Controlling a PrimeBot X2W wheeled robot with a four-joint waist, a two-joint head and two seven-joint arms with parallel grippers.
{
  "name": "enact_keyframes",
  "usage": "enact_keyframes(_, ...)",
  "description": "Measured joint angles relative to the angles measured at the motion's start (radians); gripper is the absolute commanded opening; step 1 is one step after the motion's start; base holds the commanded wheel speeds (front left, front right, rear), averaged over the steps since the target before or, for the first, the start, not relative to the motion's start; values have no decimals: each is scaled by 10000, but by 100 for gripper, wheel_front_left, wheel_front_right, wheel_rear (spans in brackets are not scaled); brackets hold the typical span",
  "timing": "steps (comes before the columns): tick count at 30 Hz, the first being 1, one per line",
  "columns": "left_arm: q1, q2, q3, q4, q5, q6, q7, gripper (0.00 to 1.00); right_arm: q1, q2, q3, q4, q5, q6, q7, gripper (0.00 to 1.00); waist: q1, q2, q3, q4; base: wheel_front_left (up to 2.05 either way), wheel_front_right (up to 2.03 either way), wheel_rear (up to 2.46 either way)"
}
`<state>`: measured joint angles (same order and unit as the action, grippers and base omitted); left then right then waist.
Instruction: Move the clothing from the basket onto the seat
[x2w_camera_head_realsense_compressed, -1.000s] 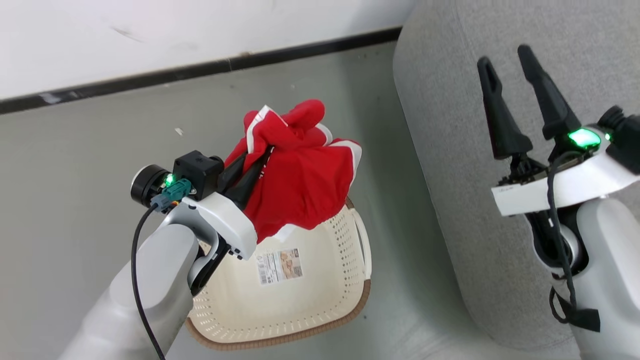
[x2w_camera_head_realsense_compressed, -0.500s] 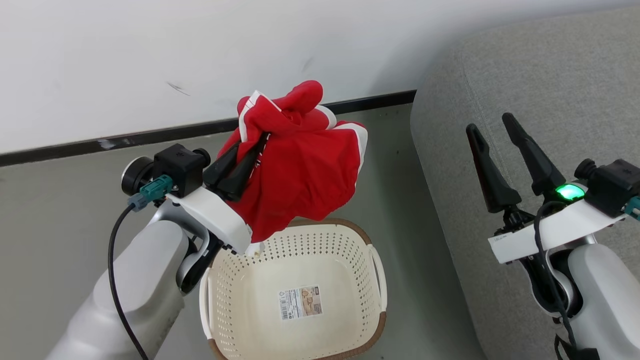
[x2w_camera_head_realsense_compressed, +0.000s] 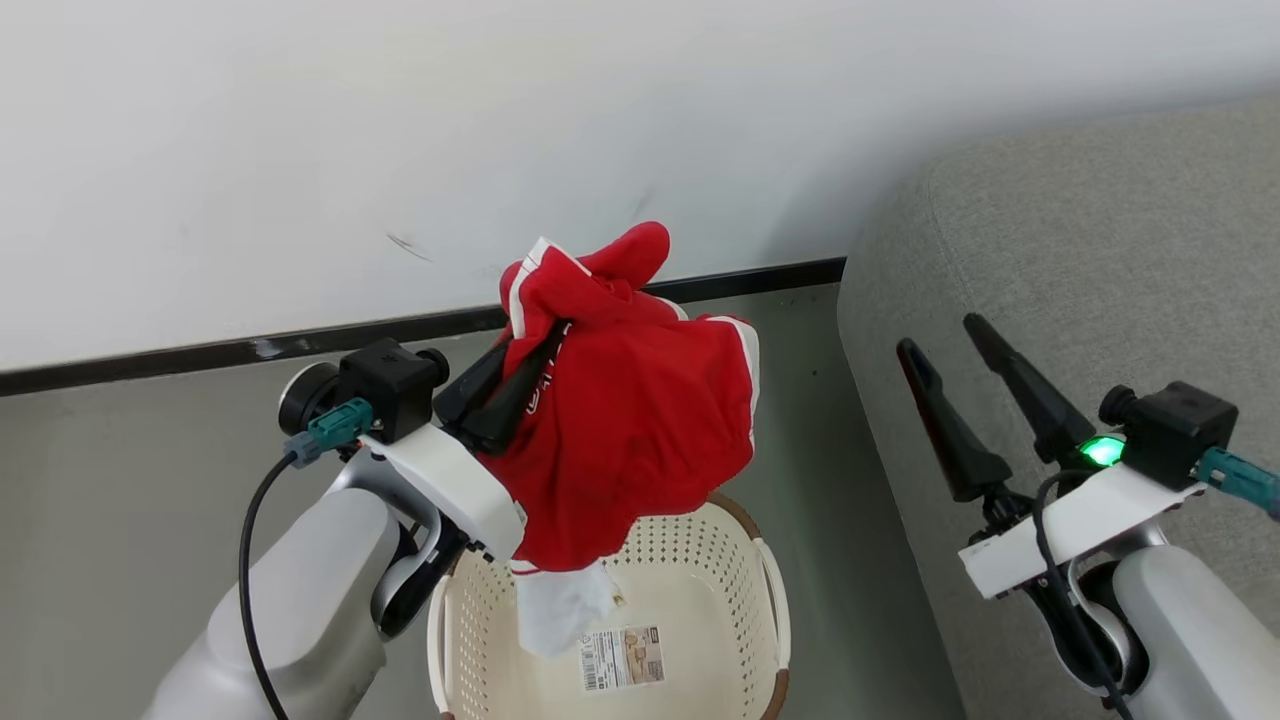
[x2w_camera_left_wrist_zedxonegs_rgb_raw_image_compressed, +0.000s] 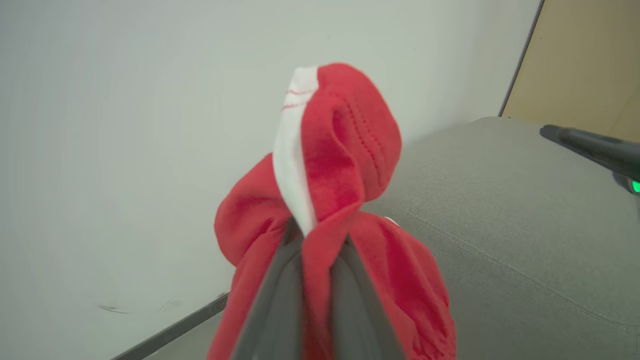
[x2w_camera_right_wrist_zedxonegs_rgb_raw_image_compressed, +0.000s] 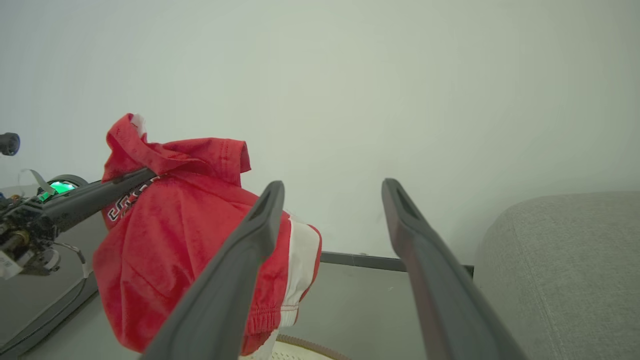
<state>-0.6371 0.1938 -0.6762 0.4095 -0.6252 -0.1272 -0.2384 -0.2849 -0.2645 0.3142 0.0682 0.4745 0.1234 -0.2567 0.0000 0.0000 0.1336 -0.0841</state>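
A bright-red piece of clothing (x2w_camera_head_realsense_compressed: 630, 430) with white trim hangs bunched in the air above the cream basket (x2w_camera_head_realsense_compressed: 760, 600), its white tag end dangling into the basket. My left gripper (x2w_camera_head_realsense_compressed: 555, 335) is shut on the clothing (x2w_camera_left_wrist_zedxonegs_rgb_raw_image_compressed: 345, 165), a fold sticking up past the fingertips. In the right wrist view the same clothing (x2w_camera_right_wrist_zedxonegs_rgb_raw_image_compressed: 175, 235) hangs at left. The grey seat (x2w_camera_head_realsense_compressed: 1080, 270) rises to the right. My right gripper (x2w_camera_head_realsense_compressed: 940, 335) stands open and empty in front of the seat (x2w_camera_right_wrist_zedxonegs_rgb_raw_image_compressed: 565, 260), its fingers (x2w_camera_right_wrist_zedxonegs_rgb_raw_image_compressed: 240, 260) spread wide.
A white wall with a dark baseboard (x2w_camera_head_realsense_compressed: 330, 335) runs behind the basket. Grey floor (x2w_camera_head_realsense_compressed: 120, 500) lies to the left. A barcode sticker (x2w_camera_head_realsense_compressed: 622, 657) shows on the basket's bare bottom. A tan panel (x2w_camera_left_wrist_zedxonegs_rgb_raw_image_compressed: 585, 60) stands beyond the seat in the left wrist view.
The head camera has tilted up, so the basket sits lower in view and more wall shows. The left gripper has carried the clothing higher above the basket. The right gripper stays open.
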Motion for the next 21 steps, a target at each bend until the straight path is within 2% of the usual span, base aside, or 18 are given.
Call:
enact_keyframes(14,187,-10,-721,-685,0,0,372,0,78,-681,1486,428,12,0,2,100,0,0,-411,333,0,0,0)
enact_keyframes(21,192,-50,-1106,-1014,2,0,525,0,-702,-966,2504,702,201,0,2,100,0,0,-390,525,0,0,0)
